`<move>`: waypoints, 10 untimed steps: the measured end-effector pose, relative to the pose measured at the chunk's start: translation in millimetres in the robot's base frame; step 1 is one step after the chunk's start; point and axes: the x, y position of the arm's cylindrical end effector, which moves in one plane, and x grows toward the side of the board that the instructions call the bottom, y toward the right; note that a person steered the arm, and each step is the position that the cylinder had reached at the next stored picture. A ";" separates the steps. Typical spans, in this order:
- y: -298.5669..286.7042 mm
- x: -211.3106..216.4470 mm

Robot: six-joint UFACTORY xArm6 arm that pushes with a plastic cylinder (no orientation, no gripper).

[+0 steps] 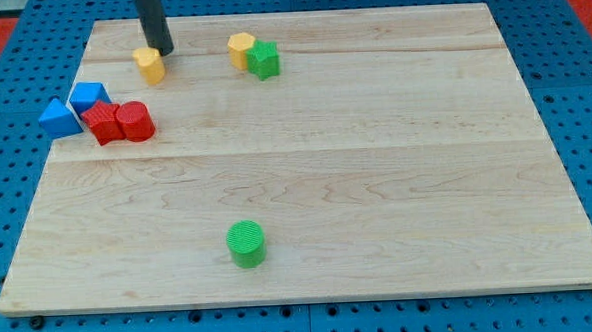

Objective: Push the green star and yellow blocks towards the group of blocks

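A green star [264, 59] lies near the view's top, touching a yellow block [240, 48] on its left. A second yellow block [149, 64] lies further left. My tip [160, 50] rests just above and to the right of this second yellow block, about touching it. The group sits at the view's left: a blue triangle [60, 118], a blue block [89, 96], a red star-like block [102, 124] and a red cylinder [135, 122], all close together.
A green cylinder [246, 242] stands alone near the view's bottom centre. The wooden board [376, 162] lies on a blue perforated surface [584, 123]; its edges are near the blocks at the top and left.
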 end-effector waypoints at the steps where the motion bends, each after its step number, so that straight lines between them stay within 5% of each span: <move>1: 9.0 27.2; 3: 83.1 -46.0; 4: 141.7 -44.3; 10: 58.9 31.7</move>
